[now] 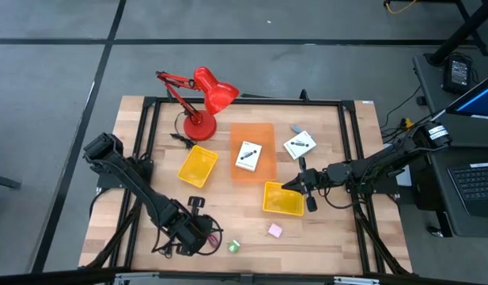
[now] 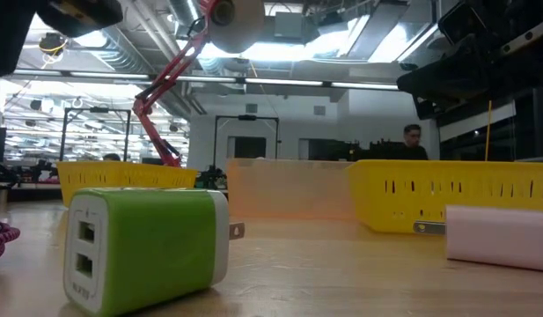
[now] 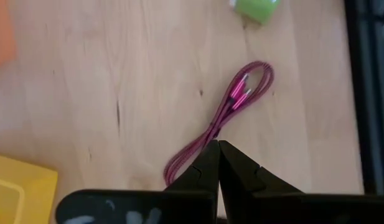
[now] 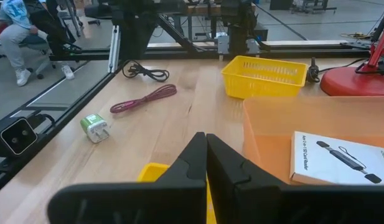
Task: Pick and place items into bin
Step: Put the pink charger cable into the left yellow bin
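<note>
The left gripper hangs low over the front of the table, at about 7 o'clock from the orange bin, its fingers pressed together with nothing between them. Just beyond its tips lies the maroon cord, folded in a long loop flat on the wood and free. That points to the step in hand: going for the cord, with no grasp made yet. The green plug sits close by, at 3 o'clock from the cord in the high view, and the pink block lies further along the same way.

The right gripper hovers above the far edge of a yellow basket at 5 o'clock from the bin, fingers together and empty. One white card already lies inside the bin; the second card lies on the table at 3 o'clock from it. A black cord lies by the red lamp, near the other yellow basket.

Next, I judge, the left fingers must part, drop astride the cord's doubled strands near the middle, close, lift, and carry it toward 1 o'clock to the bin. A thin limp cord may slip or trail, so the pinch should catch both strands
</note>
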